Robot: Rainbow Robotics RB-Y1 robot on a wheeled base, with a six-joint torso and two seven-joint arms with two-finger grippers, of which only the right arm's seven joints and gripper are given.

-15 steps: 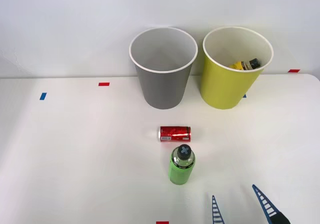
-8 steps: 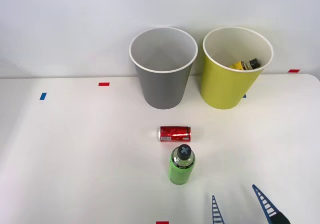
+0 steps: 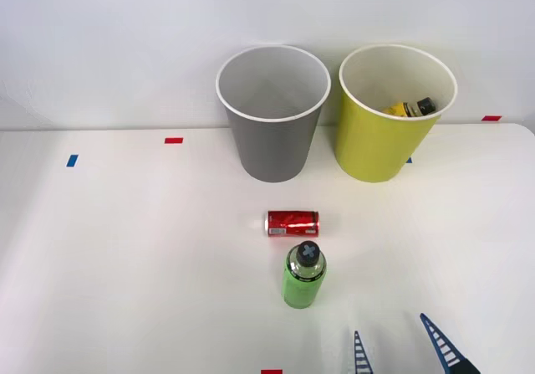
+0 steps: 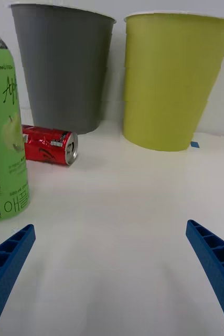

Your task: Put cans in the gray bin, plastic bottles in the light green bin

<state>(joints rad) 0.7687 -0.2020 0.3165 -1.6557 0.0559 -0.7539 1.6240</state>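
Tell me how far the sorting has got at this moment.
Done: the yellow-labelled bottle lies inside the light green bin. In hand: nothing; the right gripper is open near the table's front edge, holding nothing. Left: the green-labelled bottle stands upright on the table, and the red can lies on its side just behind it. The gray bin looks empty inside.

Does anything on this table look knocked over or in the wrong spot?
The red can lies on its side on the table, just behind the upright green-labelled bottle, rather than standing. Nothing looks spilled or damaged. A yellow-labelled bottle already leans inside the light green bin; the gray bin stands upright.
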